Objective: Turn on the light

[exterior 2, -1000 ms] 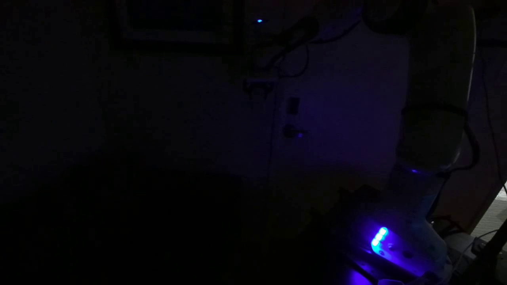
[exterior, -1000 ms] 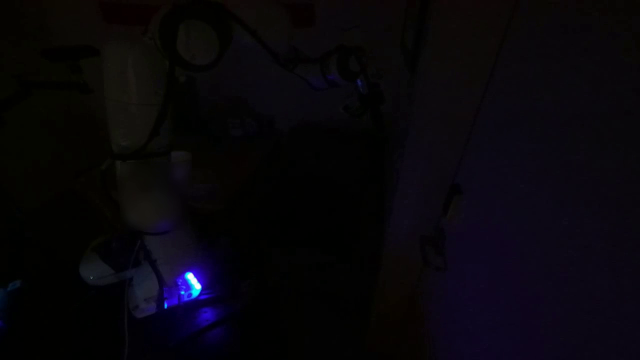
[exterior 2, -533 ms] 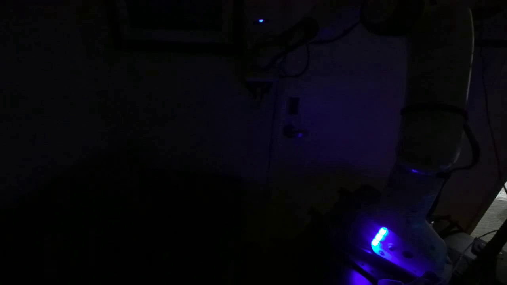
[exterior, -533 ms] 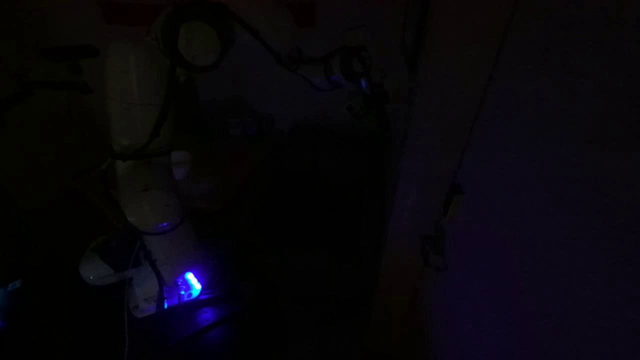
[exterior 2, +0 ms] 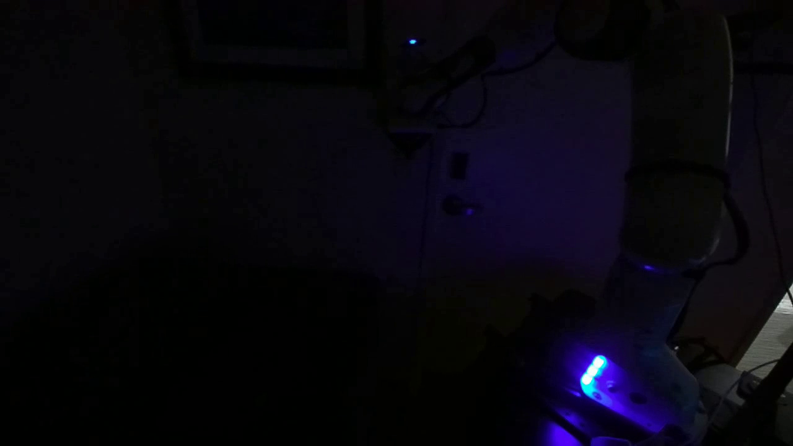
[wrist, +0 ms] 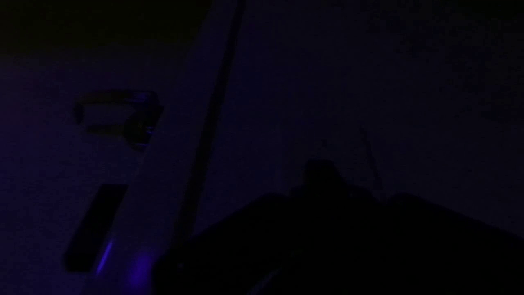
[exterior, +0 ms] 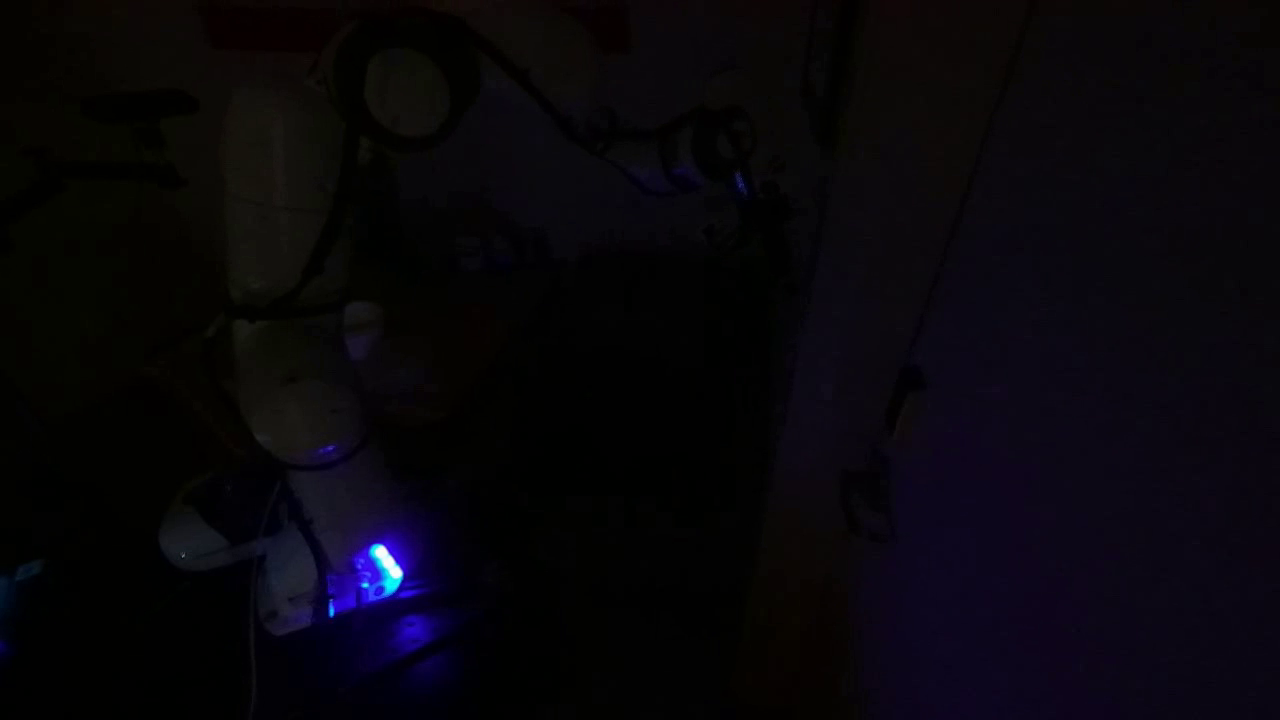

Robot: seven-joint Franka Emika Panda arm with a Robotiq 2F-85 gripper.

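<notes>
One end effector (wrist: 320, 166), jaws together, faces the wall (wrist: 303, 90) beside one door (exterior 2: 539, 173), which bears one lever handle (exterior 2: 455, 205) below one dark rectangular plate (exterior 2: 459, 165). Three blue lights (exterior 2: 593, 370) glow on the robot base (exterior 2: 666, 390); the light switch is too dark to locate.

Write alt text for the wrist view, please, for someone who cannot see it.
A closed gripper stands silhouetted before a dim wall. At left are a lever door handle and a dark rectangular plate; finer detail is lost in darkness.
</notes>
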